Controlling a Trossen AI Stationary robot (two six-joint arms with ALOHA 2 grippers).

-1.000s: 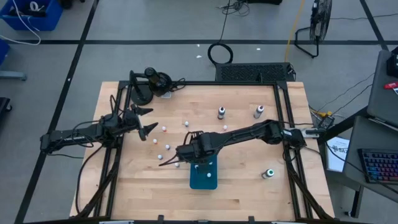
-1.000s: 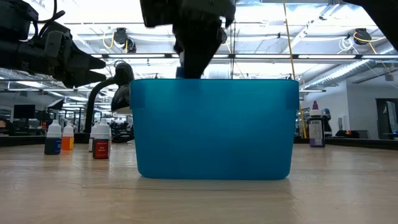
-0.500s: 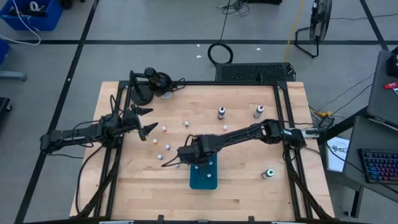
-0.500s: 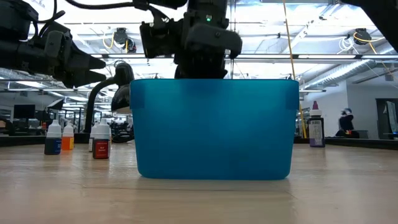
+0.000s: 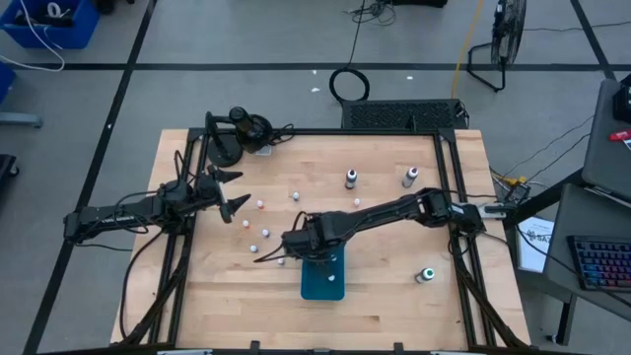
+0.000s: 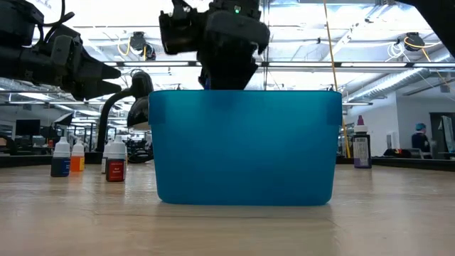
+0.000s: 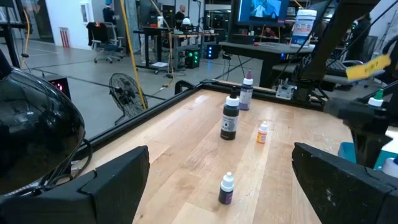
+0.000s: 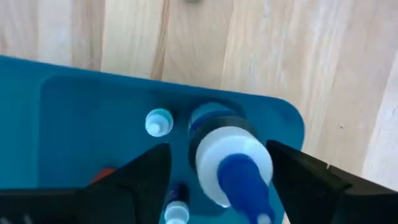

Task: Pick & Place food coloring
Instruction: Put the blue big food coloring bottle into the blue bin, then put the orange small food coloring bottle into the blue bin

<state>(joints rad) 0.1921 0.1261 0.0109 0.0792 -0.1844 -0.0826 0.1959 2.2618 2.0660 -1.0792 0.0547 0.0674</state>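
Your right gripper has let its fingers spread since a second ago, and it sits a bit lower over the bin than before. Now its two fingers stand apart on each side of a bottle with a blue top. You cannot tell if they touch it. That bottle is right under the gripper, inside the bin, with its long way pointing up at the wrist. More small bottles lie in the bin beside it.

Your left gripper waits wide open over the left side of the table, holding nothing. More loose food coloring stands on the wood between the two arms. I think those bottles are nearer to your left gripper, but your right one is close too.
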